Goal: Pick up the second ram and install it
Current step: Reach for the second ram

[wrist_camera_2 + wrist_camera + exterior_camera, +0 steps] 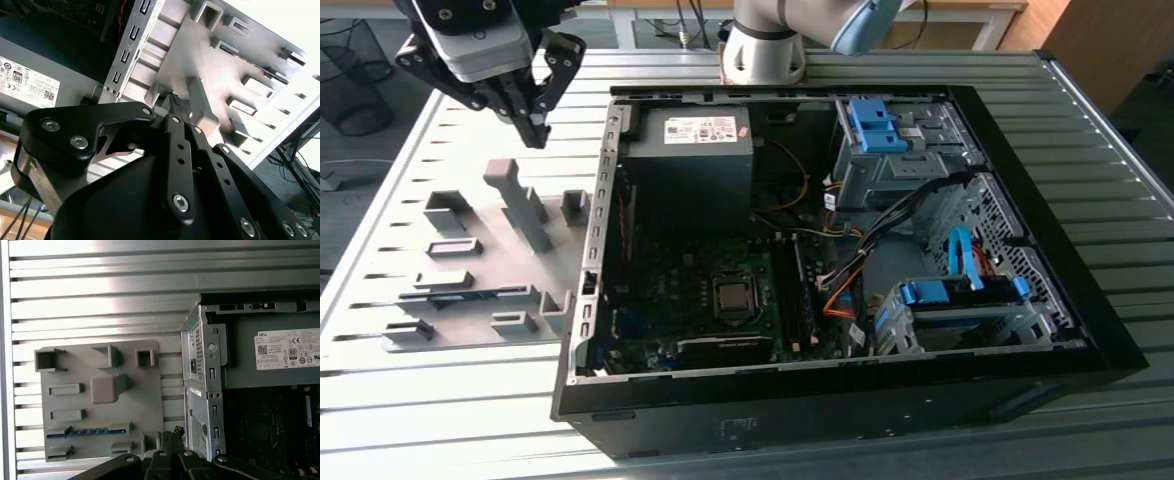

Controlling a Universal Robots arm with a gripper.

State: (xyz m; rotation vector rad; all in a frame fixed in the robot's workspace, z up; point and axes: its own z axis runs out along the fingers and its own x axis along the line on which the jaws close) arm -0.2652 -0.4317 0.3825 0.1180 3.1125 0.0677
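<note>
Claw [534,135] pinched shut on nothing, hanging above the holder plate.

From my console, the slatted worktop [440,420] carries the open computer case [854,425], which sits just beside the holder plate [145,405]. The second ram [87,432] stands on edge in one of that plate's long slots, between two small end blocks, with its blue top edge showing. To do the pick well, I judge the fingers must open before I descend. I would then turn the wrist so the pads face the stick's flat sides, centre on its length, grip the exposed edge gently, and lift straight out of the plate so it cannot bind.
</note>
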